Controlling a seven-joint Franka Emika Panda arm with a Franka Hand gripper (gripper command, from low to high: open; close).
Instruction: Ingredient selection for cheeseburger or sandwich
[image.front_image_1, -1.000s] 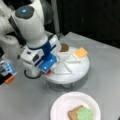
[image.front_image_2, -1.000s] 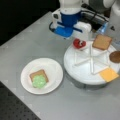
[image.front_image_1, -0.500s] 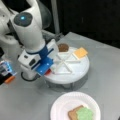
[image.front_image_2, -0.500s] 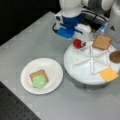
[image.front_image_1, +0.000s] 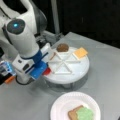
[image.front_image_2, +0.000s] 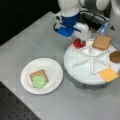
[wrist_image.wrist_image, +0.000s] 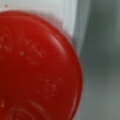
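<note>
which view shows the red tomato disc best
The wrist view: the tomato disc fills nearly the whole picture, surface embossed. In a front view it is a small red piece under the pincer at the divided tray's edge. In a front view only a red sliver shows beside the blue pincer.

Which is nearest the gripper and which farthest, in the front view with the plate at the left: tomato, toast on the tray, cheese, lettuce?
From the gripper:
1. Tomato, right at the fingertips, on the tray's far-left edge.
2. Toast, on the tray, to the right.
3. Cheese at lower right and lettuce on the plate at lower left: too close to call.
</note>
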